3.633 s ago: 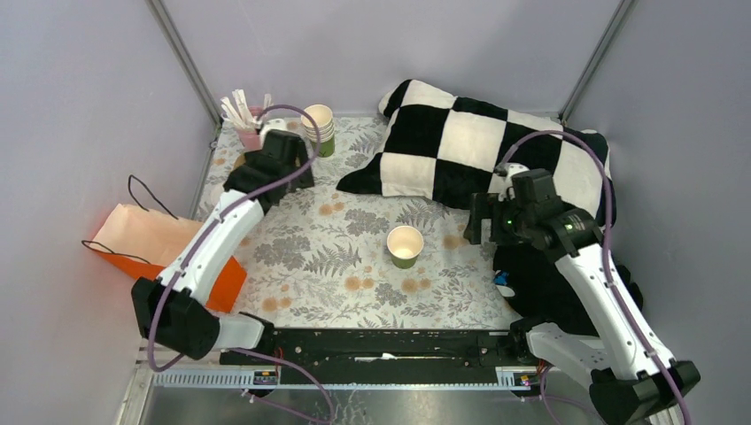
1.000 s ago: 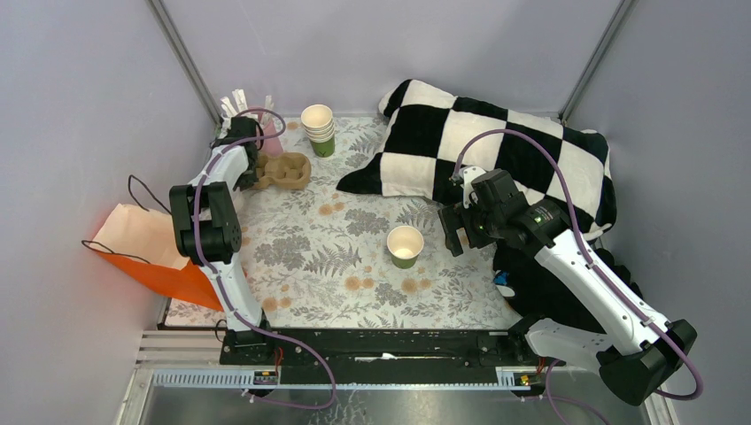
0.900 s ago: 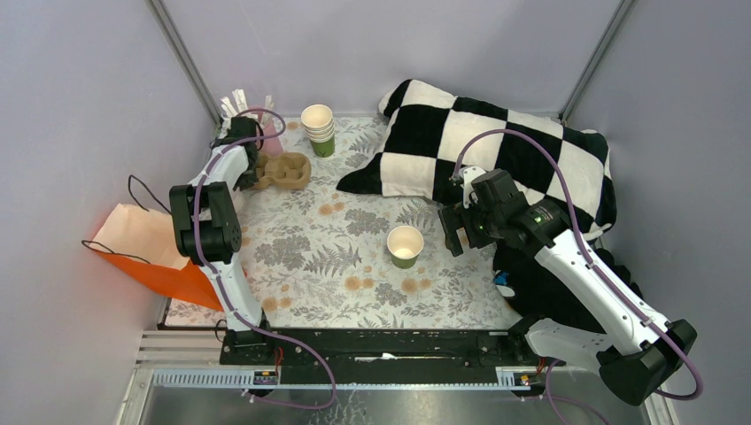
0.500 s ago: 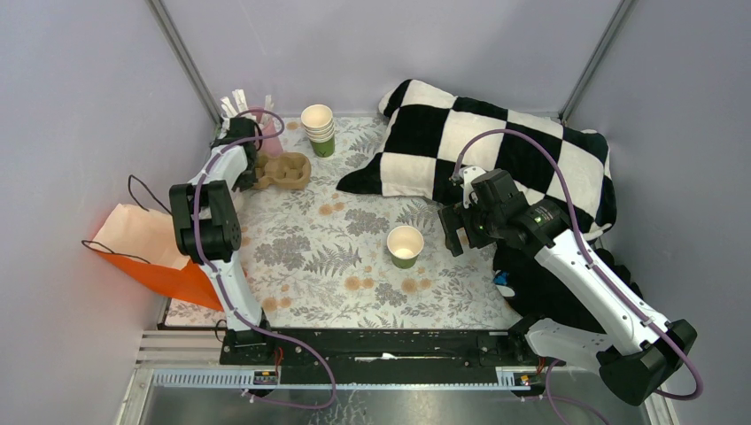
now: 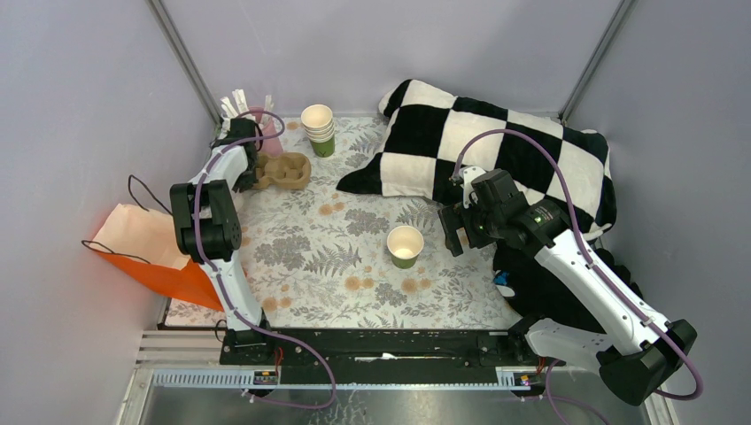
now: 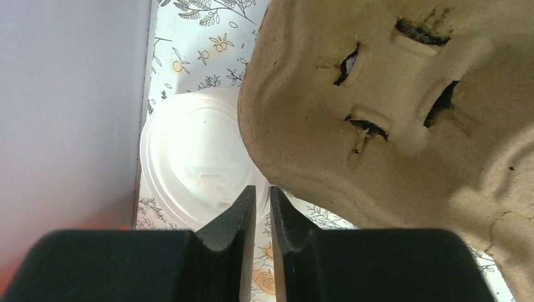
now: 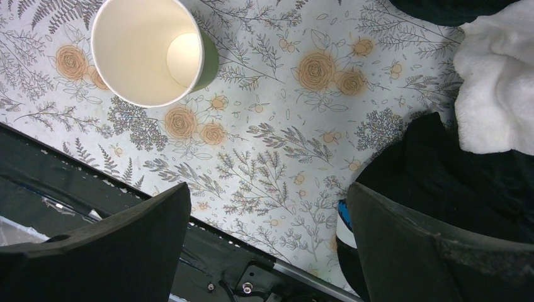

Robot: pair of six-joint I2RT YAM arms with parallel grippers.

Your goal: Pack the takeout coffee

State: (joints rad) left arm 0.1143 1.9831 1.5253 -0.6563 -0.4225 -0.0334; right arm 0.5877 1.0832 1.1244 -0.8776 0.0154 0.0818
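The small green paper cup (image 5: 405,243), lidless and seemingly empty, should be light, thin-walled and easily crushed or tipped; a gentle squeeze across its mid-wall looks best. Cream-lined, it stands upright at centre frame. The right gripper (image 7: 267,192), just right of it, is spread wide. The left gripper (image 6: 262,189), upper left, has its fingers almost pressed together, nothing seen between them, at the edge of a flat white plastic lid (image 6: 189,163) beside a brown pulp cup carrier (image 6: 409,126).

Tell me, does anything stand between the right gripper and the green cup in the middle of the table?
Nothing visible does. The right gripper is open beside the green cup, and the right wrist view shows only bare floral tablecloth between them. The checkered pillow lies farther back, off that path.
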